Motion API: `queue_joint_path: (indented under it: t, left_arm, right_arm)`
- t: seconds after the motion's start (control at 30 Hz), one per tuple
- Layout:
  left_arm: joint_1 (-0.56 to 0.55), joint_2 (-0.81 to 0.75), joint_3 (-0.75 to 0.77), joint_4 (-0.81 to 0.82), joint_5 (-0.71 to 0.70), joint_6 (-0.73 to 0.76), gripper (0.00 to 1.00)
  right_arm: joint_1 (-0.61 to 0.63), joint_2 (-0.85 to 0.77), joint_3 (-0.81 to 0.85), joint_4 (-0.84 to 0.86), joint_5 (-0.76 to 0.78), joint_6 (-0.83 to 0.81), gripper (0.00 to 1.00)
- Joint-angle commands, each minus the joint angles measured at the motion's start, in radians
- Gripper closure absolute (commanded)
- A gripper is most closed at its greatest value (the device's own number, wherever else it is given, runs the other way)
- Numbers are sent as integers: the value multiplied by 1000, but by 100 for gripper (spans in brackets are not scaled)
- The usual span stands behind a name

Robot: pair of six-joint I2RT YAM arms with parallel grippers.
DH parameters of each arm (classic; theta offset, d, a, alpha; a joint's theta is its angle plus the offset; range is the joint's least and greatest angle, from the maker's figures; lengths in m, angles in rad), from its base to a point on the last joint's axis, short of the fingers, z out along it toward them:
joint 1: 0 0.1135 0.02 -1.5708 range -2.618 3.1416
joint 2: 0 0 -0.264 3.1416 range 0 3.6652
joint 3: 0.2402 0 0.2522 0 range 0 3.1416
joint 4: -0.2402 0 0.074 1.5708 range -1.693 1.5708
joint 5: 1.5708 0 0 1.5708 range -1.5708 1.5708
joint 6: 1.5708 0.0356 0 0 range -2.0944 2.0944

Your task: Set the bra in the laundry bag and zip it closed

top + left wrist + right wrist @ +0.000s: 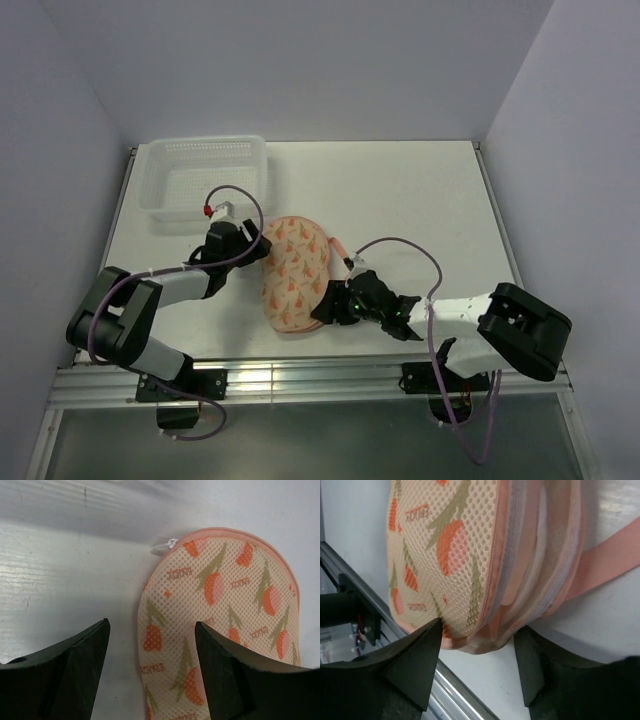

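Note:
The laundry bag [293, 272] lies folded shut on the table, wedge-printed shell up. Its side edge gapes in the right wrist view [445, 545], where soft pale pink and whitish folds [540, 565] show between the shells. These look like the bra, otherwise hidden. A pink strap [612, 555] sticks out to the right. My left gripper [255, 245] is open at the bag's far left edge, which lies between its tips [151, 625]. My right gripper [325, 305] is open with the bag's near rim between its tips [479, 630].
A white lattice basket [205, 180] stands at the table's back left, just beyond the left gripper. The table's metal front rail [350, 570] runs close under the bag's near end. The pink strap also shows in the top view [340, 245].

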Motion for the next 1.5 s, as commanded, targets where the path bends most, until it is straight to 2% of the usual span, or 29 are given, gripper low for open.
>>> queue_joint_path:
  t: [0.0,0.03,0.13,0.23,0.43,0.53,0.57,0.67,0.7,0.87,0.97,1.03,1.07,1.13,1.17,1.2,1.27,1.3,1.37,1.47]
  left_arm:
    - [6,18,28,66,1,24,26]
    - [6,21,27,74,-1,22,27]
    - [6,16,4,97,-1,8,31]
    - [6,1,-16,98,-1,7,36]
    - [4,-48,-68,77,13,5,61]
    - [4,-74,-96,69,25,-2,77]
    - [4,-80,-102,69,28,-5,85]
    - [0,-116,-130,58,36,-12,98]
    - [-3,-125,-137,54,39,-12,100]
    - [-56,-209,-194,3,31,-41,100]
    - [-146,-263,-214,-44,5,-83,99]
    - [-230,-294,-222,-80,-36,-114,96]
    - [-258,-303,-226,-89,-50,-152,88]
    - [-318,-332,-234,-110,-78,-186,66]
    - [-332,-343,-234,-120,-85,-206,46]
    - [-347,-364,-231,-129,-93,-211,40]
    - [-352,-384,-208,-187,-110,-205,33]
    - [-353,-393,-196,-207,-117,-197,32]
    - [-352,-424,-162,-266,-142,-171,32]
    - [-350,-446,-108,-357,-208,-131,33]
  right_arm:
    - [-14,0,18,56,40,-4,45]
    - [-19,-6,18,50,45,-9,61]
    - [-54,-14,15,22,37,-36,81]
    - [-116,-27,9,-13,5,-79,92]
    - [-224,-107,24,-157,-24,-214,94]
    - [-259,-113,72,-256,-21,-286,94]
    - [-275,-109,84,-272,-20,-300,93]
    - [-295,-93,122,-297,-23,-334,92]
    - [-299,-90,130,-302,-17,-338,92]
    - [-333,-63,204,-328,43,-354,90]
    - [-367,-15,277,-358,92,-371,89]
    - [-405,29,312,-377,101,-380,89]
    - [-420,39,352,-381,101,-386,88]
    - [-457,60,388,-394,121,-392,79]
    - [-469,71,436,-397,131,-406,73]
    - [-482,89,464,-441,129,-410,63]
    - [-489,88,516,-463,144,-424,46]
    - [-489,72,524,-475,144,-427,33]
    - [-489,45,523,-486,126,-426,25]
    - [-470,-38,440,-468,79,-397,23]
